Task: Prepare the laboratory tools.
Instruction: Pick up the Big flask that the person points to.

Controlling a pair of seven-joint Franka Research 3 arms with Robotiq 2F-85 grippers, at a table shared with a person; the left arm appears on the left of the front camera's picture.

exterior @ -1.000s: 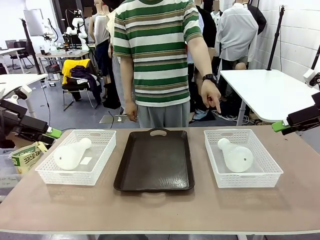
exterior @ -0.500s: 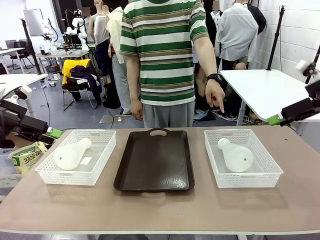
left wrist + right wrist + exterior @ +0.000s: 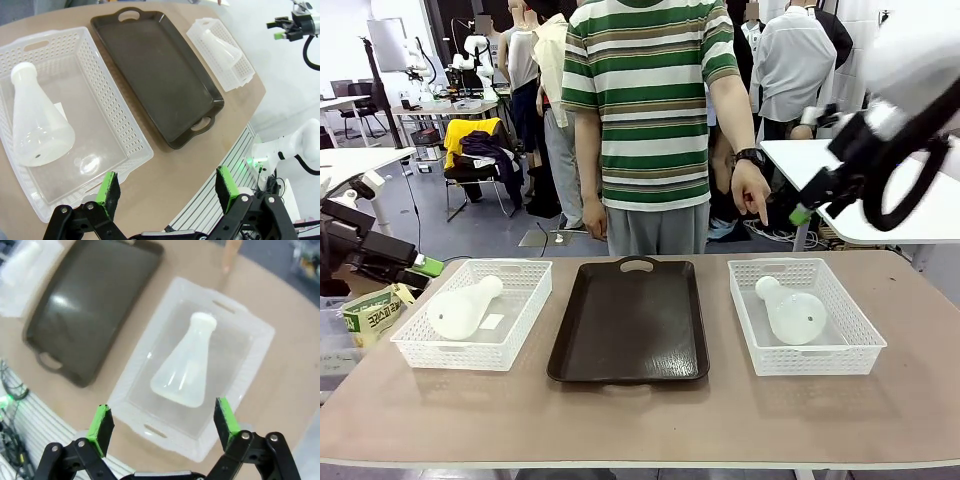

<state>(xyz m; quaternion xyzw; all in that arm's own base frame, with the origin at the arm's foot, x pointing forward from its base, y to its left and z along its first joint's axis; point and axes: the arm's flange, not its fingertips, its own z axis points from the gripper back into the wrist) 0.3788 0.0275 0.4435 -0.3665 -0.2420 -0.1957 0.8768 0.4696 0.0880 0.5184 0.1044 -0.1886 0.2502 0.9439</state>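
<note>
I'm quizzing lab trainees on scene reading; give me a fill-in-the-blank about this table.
1. The left translucent milky-white conical flask lies on its ___ in the left white lattice basket.
2. The dark brown rectangular tray sits ___ that basket and the right white lattice basket.
3. The person's hand points one ___ down toward the right basket.
4. The left gripper and right gripper are both ___.
Missing words: side; between; finger; open.

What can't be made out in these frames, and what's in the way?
Front view: right gripper blurred, jaws unreadable there; its wrist view shows them open.
Front view: left gripper seen side-on, gap hidden; its wrist view shows it open.
Right wrist view: left basket's flask blurred in the top corner, outline unclear.
Left wrist view: white slip beside that flask, too small to read.
</note>
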